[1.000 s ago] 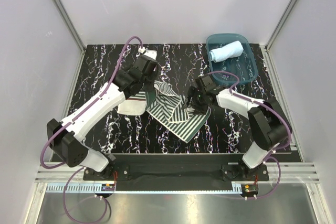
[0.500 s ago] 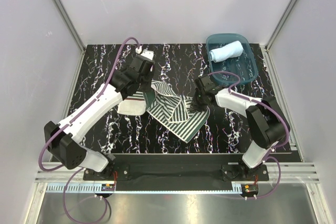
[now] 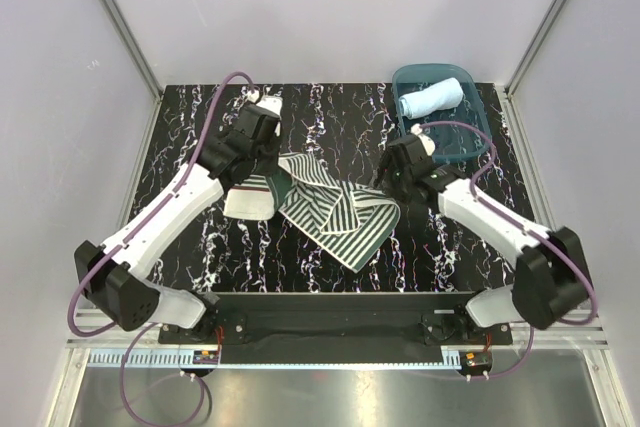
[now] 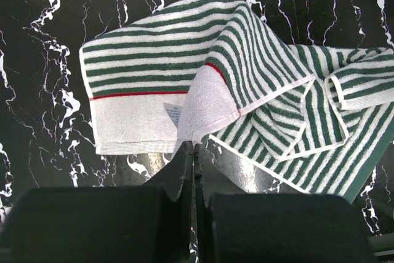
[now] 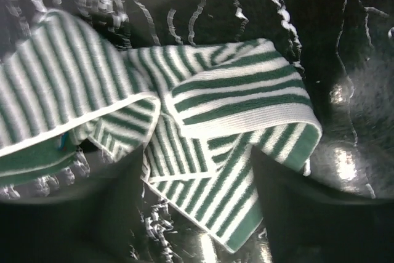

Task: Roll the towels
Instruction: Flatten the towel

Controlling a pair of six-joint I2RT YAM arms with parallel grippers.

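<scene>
My right fingers (image 3: pixel 393 181) have backed off, spread wide, leaving the striped towel (image 3: pixel 335 212) mid counter (image 3: pixel 190 137), its right edge folded over. The left fingers (image 4: pixel 191 152) stay pinched on its corner, but it must be spread flat before rolling can start.

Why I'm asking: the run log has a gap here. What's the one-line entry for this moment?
left gripper: shut on striped towel | right gripper: open, over striped towel | blue towel: rolled, in tub

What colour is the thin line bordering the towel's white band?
Red line on the towel; left wrist view.
</scene>
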